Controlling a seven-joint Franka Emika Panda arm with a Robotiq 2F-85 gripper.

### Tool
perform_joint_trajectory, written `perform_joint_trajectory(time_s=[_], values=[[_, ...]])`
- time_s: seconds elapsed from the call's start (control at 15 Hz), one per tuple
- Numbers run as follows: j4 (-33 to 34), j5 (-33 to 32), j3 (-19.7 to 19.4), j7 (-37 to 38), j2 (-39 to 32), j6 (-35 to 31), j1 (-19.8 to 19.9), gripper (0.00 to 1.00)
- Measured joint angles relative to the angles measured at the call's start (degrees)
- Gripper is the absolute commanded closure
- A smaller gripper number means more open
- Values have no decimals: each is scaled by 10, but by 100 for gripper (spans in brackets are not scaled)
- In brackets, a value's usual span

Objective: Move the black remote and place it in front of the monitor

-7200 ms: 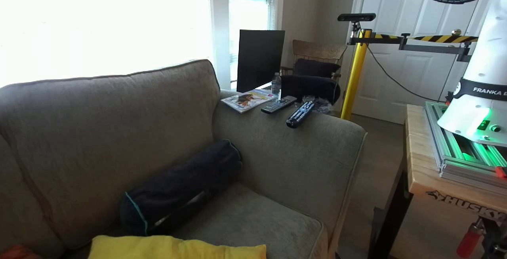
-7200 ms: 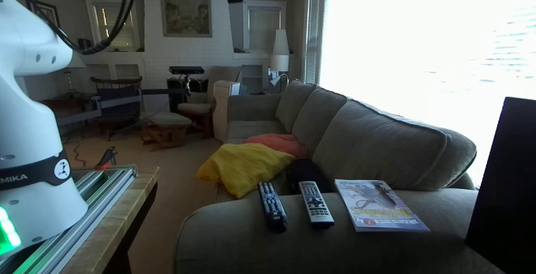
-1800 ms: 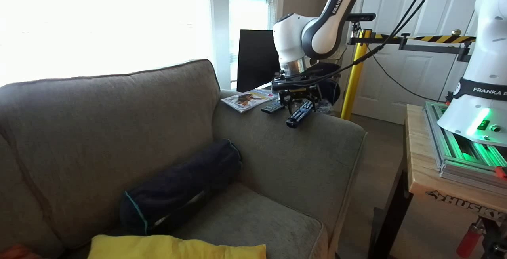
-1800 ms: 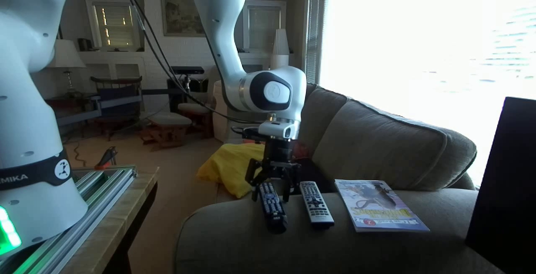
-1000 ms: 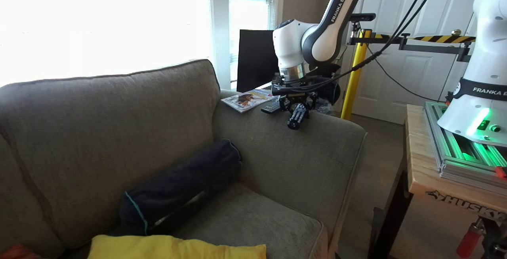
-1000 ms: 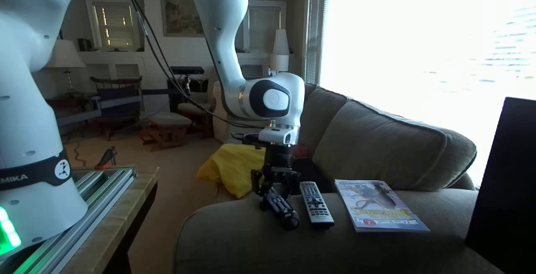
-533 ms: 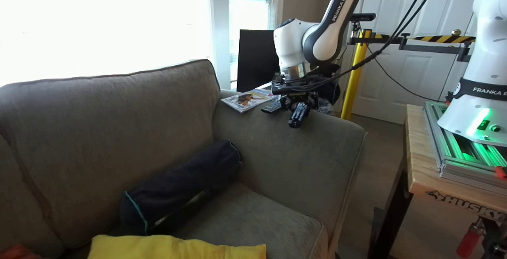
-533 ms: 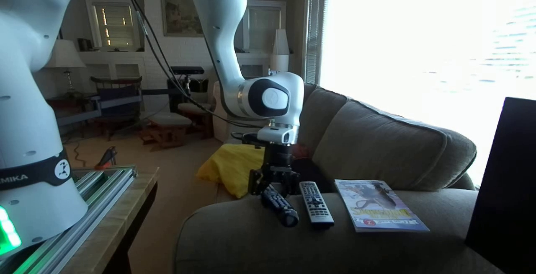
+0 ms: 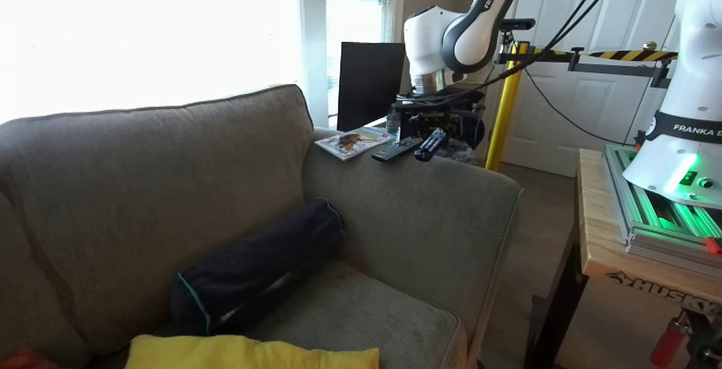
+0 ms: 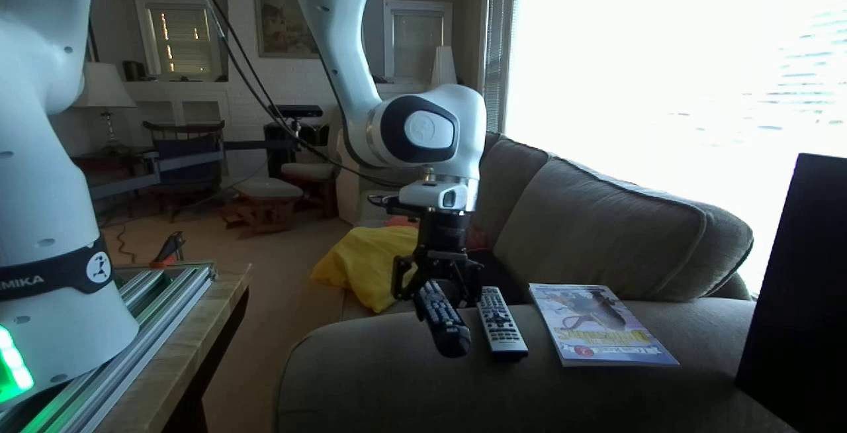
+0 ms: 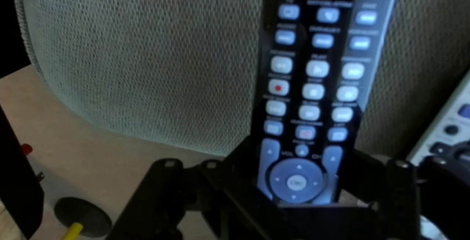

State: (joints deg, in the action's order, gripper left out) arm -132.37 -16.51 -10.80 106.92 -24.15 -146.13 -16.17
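Pinching the black remote, the jaws are closed onto both its edges.

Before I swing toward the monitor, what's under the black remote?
Sofa armrest, visible on both sides of the black remote in the wrist view. The strip directly beneath is covered, so anything lying there is hidden.

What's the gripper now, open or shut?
Gripper is shut on the black remote: in the wrist view, the fingers sit against both long edges.
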Motion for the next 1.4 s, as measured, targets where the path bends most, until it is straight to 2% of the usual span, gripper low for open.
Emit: perform_joint_trajectory(time_s=[0.47,0.6,0.8,1.2,1.27,1.4], values=[[5,87,-5,13,43,43,91,80],[15,87,-5,4,43,50,109,80],[29,70,-5,-54,43,64,117,80],[37,-17,-4,-163,42,62,116,80],[37,-26,-4,-184,42,58,116,55],[38,-27,-1,-226,42,55,117,55]])
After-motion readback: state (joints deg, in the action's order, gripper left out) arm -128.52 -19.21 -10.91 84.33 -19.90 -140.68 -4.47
